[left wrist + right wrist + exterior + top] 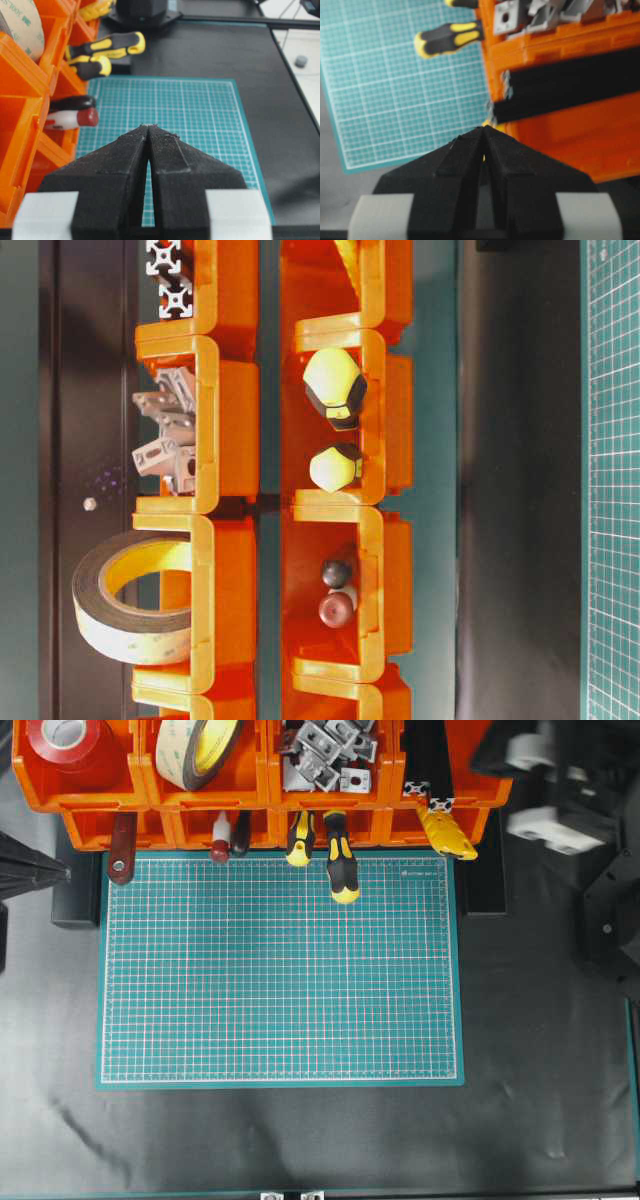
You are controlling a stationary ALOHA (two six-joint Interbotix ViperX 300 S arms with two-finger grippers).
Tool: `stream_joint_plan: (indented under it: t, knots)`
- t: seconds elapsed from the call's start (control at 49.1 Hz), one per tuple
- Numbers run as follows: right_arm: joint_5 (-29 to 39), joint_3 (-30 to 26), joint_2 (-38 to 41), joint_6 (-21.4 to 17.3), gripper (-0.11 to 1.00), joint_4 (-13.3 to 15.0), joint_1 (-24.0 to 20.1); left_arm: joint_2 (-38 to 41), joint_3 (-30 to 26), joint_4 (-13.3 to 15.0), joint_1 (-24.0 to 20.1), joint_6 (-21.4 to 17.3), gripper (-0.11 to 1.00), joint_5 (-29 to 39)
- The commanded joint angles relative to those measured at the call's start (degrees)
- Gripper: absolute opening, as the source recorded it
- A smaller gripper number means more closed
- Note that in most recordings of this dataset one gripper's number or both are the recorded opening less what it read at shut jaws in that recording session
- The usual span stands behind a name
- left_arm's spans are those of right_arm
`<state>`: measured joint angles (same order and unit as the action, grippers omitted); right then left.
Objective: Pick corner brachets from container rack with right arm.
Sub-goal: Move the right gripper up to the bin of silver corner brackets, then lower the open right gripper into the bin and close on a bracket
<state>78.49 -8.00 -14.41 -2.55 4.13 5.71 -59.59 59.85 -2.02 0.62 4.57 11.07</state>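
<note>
Beside container rack (560, 125), blurred right pincer (484, 131) clenched, empty; corner brachets (545, 12) partly cropped.

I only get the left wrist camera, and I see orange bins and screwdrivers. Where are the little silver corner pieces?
Observer: The small silver-grey metal corner brackets lie piled in the back row of the bright orange plastic container rack, in the third bin from the left in the overhead view.
Operator: Is the right gripper holding one?
Observer: No. In its wrist view, the black right gripper is shut and empty, in front of the rack.
Operator: What's beside the brackets?
Observer: A big roll of yellowish tape is in the bin just left of them in the overhead view.
</note>
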Motion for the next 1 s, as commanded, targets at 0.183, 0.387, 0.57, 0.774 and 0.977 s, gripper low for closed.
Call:
stream_joint_plan:
  t: [0.183, 0.387, 0.57, 0.774, 0.977]
  knots:
    - [0.62, -8.35, 7.91, 6.94, 0.00, 0.26, 2.20, 0.09, -1.85, -0.18, 0.70, 0.26, 0.00, 0.09]
    - [0.62, -10.81, 12.48, 7.91, 0.40, 0.26, 3.87, -0.35, -1.93, -0.18, 0.70, 0.26, 0.00, 0.09]
    - [0.09, -12.04, 15.64, 9.49, 0.84, 1.41, 3.96, -0.35, -1.85, -0.26, 0.70, 0.35, 0.00, 0.62]
    - [-0.35, -12.22, 17.40, 9.58, 0.85, 1.93, 4.75, -0.62, -1.93, -0.18, 0.79, 0.44, 0.00, 0.79]
    - [-2.20, -11.87, 18.02, 8.61, 0.85, 2.02, 5.80, -0.70, -1.93, -0.18, 0.70, 0.53, 0.00, 0.79]
